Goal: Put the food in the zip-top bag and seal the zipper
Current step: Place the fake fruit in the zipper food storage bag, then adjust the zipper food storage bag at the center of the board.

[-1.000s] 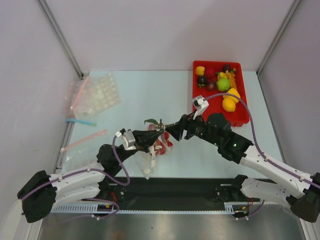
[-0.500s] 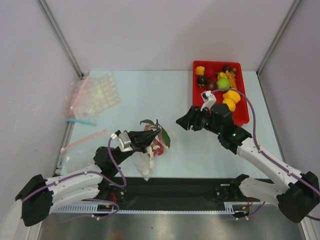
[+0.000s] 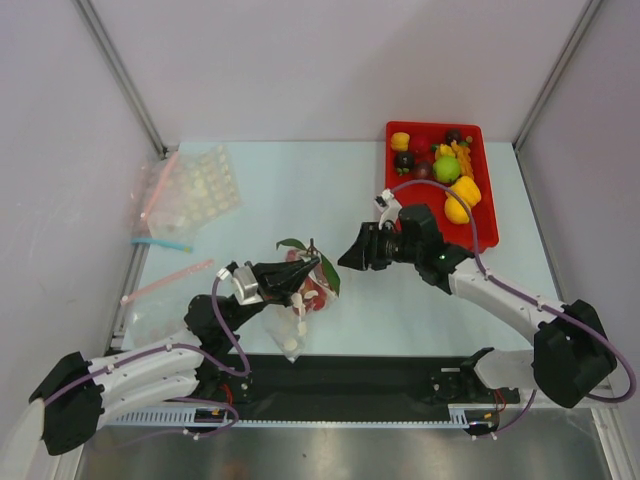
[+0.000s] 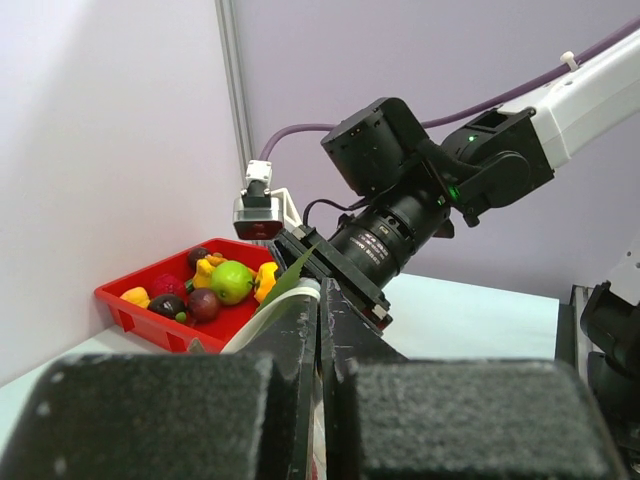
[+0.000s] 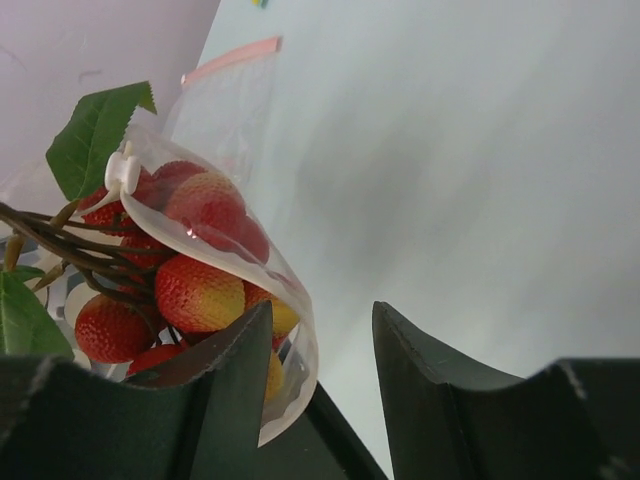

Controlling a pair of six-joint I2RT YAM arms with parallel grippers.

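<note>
Top external view: left gripper (image 3: 301, 273) fingers together, clamped on the rim of the zip-top bag (image 3: 290, 322). That bag's long axis runs from the mouth, toward the red tray (image 3: 482, 230), to the bottom, away from it. Inside: at least six red berries (image 5: 200, 292), two green leaves (image 3: 296, 243) poking out. Right gripper (image 3: 345, 259) jaws apart, empty, between bag mouth and tray. Tray holds at least four yellow pieces (image 3: 466, 189), one green piece (image 3: 447, 168).

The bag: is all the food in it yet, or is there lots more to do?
Done: a red fruit bunch sits in the zip-top bag. In hand: the left tool pinches the bag's rim; the right tool is open and empty beside it. Left: the food in the red tray, like the green fruit, is not bagged, and the zipper is unsealed, stems poking out.
</note>
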